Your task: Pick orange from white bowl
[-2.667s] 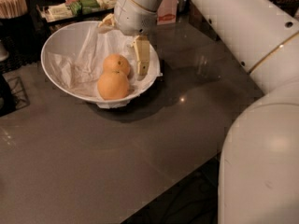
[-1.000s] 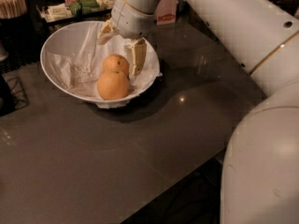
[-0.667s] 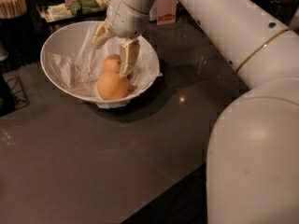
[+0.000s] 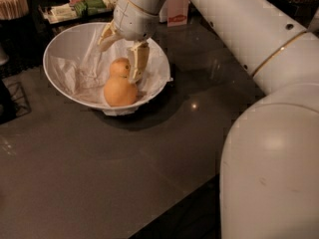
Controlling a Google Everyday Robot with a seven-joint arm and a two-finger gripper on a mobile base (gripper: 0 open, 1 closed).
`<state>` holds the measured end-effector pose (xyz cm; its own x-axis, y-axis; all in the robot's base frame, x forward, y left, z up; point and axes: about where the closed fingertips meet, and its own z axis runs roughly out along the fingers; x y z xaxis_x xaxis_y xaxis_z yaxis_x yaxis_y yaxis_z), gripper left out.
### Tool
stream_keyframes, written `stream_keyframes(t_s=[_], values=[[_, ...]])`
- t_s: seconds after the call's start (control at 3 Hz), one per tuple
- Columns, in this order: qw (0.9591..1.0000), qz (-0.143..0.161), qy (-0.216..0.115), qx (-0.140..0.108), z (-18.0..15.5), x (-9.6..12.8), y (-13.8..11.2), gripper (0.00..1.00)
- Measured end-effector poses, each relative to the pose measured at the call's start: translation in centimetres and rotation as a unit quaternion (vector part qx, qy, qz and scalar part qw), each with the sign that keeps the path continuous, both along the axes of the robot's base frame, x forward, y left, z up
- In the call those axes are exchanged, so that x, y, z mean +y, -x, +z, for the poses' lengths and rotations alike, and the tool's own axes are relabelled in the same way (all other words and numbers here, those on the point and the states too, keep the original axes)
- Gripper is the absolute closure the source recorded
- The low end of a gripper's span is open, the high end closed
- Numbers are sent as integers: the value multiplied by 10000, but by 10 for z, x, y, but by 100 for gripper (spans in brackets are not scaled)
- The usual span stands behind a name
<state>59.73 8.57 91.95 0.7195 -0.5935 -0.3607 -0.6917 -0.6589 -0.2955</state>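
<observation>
Shifted leftward, our tool (image 4: 122,50) hangs open and empty over the bowl's (image 4: 62,42) middle; we see the orange (image 4: 119,91) at its near side.

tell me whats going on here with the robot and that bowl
The robot arm's gripper is down inside the white bowl on the dark table, fingers open on either side of the smaller orange at the back. The larger orange lies touching it in front. Nothing is gripped or lifted yet.

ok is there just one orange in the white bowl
No, the white bowl holds two: the orange and a smaller orange behind it, under the open gripper.
</observation>
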Motion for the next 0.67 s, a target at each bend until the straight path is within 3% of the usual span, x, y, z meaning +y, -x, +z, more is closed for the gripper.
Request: stream_keyframes(t_s=[0.67], values=[[10000, 37, -53, 51, -4, 10, 13, 70]])
